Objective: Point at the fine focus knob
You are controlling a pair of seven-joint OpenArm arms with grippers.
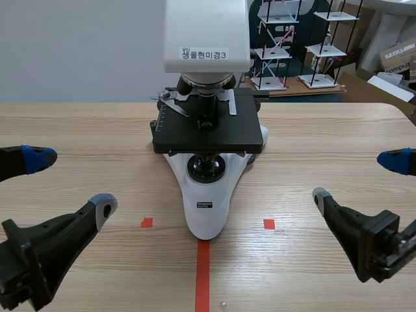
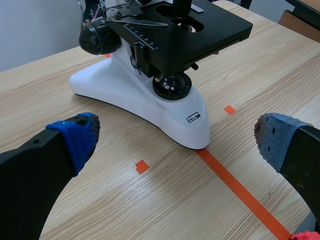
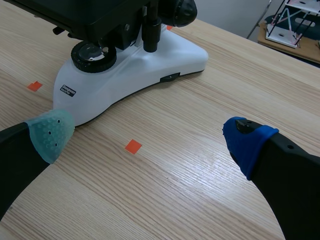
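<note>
Fine focus knob (image 2: 95, 38) sits on the side of the microscope (image 1: 207, 39), far back and higher than both grippers. So the arm that points must go forward and up, then turn in toward that side.

Closest to the robot, the left gripper (image 1: 71, 182) and the right gripper (image 1: 356, 179) hang low over the table (image 1: 325, 130), one on each side. Both have their fingers spread wide, with nothing between them. Neither touches the microscope, and both are well apart from it.

A bit further on lie the red tape line (image 1: 202, 273) and two small red squares (image 1: 147, 222). The white foot (image 1: 207, 214) of the microscope stands at the far end of the line, in the middle between the two arms. Next comes the round light lens (image 1: 207, 169), and the flat black stage (image 1: 182, 136) is above it.

Behind the stage, black knobs stick out sideways, one on the left and the right knob (image 3: 181, 9) on the other side. Their long way runs across, from left to right, and each end faces out toward one arm's side. The left wrist view shows the left one whole, just beside the stage. The right wrist view shows the right one only in part.

I think both arms are about as near. The fine knob should be the small part at the outer end, but I cannot tell the small part from the big part for sure
</note>
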